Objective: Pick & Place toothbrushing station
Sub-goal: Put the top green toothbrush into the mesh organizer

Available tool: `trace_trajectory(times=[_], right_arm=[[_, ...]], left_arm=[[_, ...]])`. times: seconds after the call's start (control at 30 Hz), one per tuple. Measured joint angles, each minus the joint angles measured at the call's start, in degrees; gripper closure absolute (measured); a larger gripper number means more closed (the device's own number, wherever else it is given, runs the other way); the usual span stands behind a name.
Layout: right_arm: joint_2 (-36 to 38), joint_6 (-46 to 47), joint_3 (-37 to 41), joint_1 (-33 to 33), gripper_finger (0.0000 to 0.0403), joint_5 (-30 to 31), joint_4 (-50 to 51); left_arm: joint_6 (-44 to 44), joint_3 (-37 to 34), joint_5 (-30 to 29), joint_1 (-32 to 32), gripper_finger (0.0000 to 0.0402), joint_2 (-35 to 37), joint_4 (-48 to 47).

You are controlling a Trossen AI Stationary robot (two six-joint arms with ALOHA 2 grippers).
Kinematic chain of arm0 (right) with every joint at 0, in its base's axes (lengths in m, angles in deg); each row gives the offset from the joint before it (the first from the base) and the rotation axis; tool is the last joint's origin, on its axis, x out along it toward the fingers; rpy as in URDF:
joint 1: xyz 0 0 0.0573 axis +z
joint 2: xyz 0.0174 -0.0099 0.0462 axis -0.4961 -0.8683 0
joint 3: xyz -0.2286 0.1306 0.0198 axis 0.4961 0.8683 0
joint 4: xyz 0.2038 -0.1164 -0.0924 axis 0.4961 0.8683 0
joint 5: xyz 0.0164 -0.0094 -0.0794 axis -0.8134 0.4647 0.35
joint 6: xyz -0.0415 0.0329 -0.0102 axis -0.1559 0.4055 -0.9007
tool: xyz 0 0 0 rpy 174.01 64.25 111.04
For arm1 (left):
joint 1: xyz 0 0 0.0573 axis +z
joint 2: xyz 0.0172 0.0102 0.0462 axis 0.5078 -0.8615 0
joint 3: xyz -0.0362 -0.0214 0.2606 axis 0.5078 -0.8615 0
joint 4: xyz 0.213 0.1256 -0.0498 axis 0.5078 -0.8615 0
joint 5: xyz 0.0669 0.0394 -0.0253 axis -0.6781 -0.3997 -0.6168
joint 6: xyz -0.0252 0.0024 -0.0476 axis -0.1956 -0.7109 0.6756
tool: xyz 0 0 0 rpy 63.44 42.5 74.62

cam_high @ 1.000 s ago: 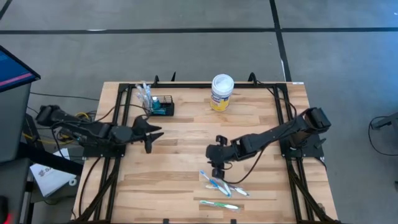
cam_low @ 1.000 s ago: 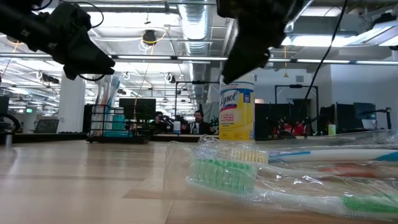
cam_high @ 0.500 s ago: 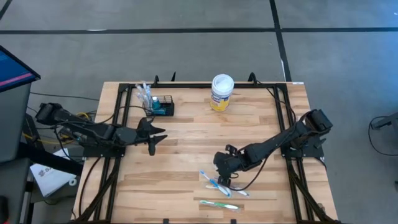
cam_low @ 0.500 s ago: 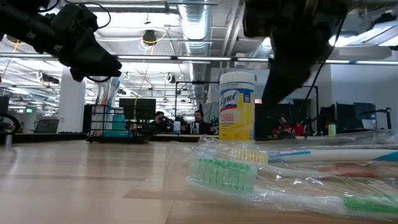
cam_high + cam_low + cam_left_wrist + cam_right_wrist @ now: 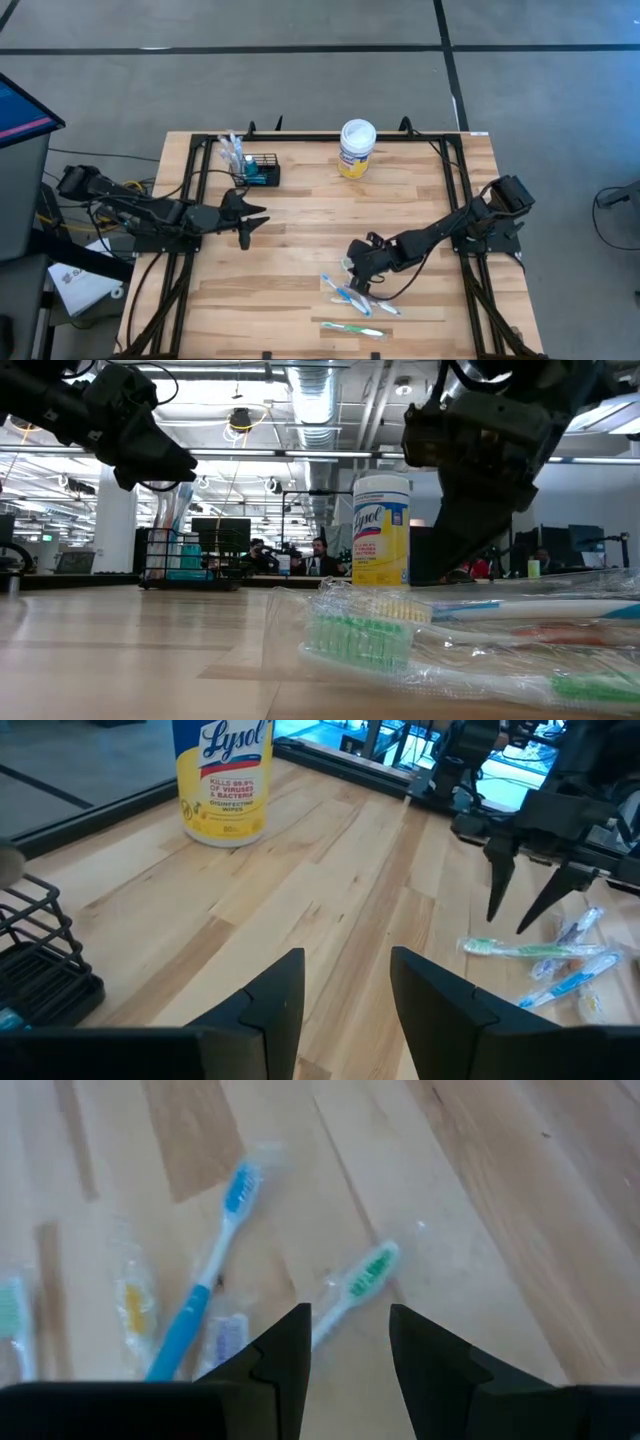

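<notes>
Right gripper [image 5: 358,283] low over the wrapped toothbrushes [image 5: 352,296] near the table's [image 5: 300,240] front, fingers spread, holding nothing. Best next move, by judgement: centre the gap across the green-headed brush [image 5: 352,1292] handle, drop straight, close mid-handle so the slick wrapper doesn't slip. Left gripper [image 5: 247,222] waits, parted and empty, near the basket [image 5: 259,169], which stands at the table's back left with items upright in it. Count: one basket, one tub [image 5: 356,147], about four loose brushes; exact number unclear where wrappers overlap.
</notes>
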Motion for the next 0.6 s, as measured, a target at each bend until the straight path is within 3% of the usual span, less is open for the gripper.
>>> trace_trajectory(times=[0.6], right_arm=[[-1.0, 0.0, 4.06, -0.06, 0.0275, -0.25, -8.51]], left_arm=[[0.0, 0.0, 0.0, 0.0, 0.0257, 0.0, 0.13]])
